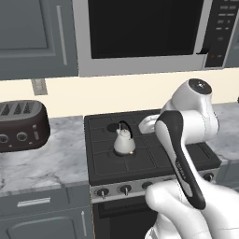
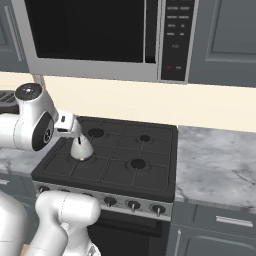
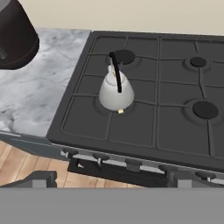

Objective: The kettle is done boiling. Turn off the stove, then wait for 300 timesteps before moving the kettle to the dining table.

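The small white kettle (image 1: 123, 143) (image 2: 81, 148) (image 3: 115, 91) stands upright on the front left burner of the black stove (image 1: 154, 156) (image 2: 125, 157) (image 3: 175, 127), its black handle arched over the top. A small yellow glint shows at its base. A row of round knobs (image 3: 100, 156) (image 1: 124, 189) (image 2: 133, 204) runs along the steel front strip. My gripper (image 3: 108, 180) hangs open above the stove's front edge, well back from the kettle, with nothing between its fingers. The dining table is out of view.
A dark toaster (image 1: 21, 126) (image 3: 13, 37) sits on the marble counter (image 1: 51, 158) left of the stove. A microwave (image 1: 140, 32) (image 2: 100, 35) hangs above the cooktop. More marble counter (image 2: 215, 165) lies to the right. Wooden floor (image 3: 22, 168) shows below.
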